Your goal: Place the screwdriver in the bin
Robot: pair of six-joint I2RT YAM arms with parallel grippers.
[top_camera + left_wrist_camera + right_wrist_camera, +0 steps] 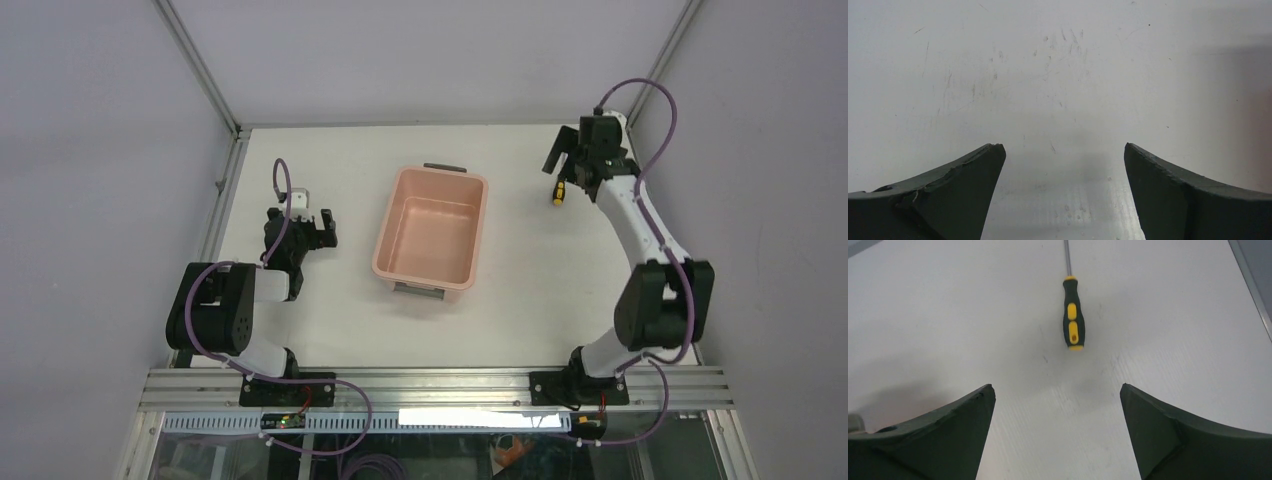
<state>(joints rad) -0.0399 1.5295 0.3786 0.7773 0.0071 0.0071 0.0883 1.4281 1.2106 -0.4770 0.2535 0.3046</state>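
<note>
**Workspace from above and from both wrists.** The white table (520,300) is carrying the whole scene. The bin (430,235) is sitting near its middle, between the two arms, and is showing nothing inside. The left arm is resting folded on the left side of the table. The left gripper (322,222) is lying just beside the bin, with its fingers (973,175) spread wide over bare, scratched tabletop and gripping nothing.

The right arm is reaching out to the far right part of the table. The right gripper (1056,388) is likewise standing wide apart and empty. The screwdriver (1073,310) is lying flat on the table ahead of this gripper, slightly to the right of its centre line and not yet between the fingers. Seen from above, the screwdriver (559,193) is lying well apart from the bin, on its right side.

Its long axis is running almost straight away from the wrist camera. The butt of the yellow-and-black handle is pointing toward the gripper, and the thin shaft is leaving the top of the frame. The spread fingers are therefore facing each other across the handle's width. The right arm is clearly the nearer one. The coming move is probably calling for a short advance and descent until the handle is lying between the pads.
</note>
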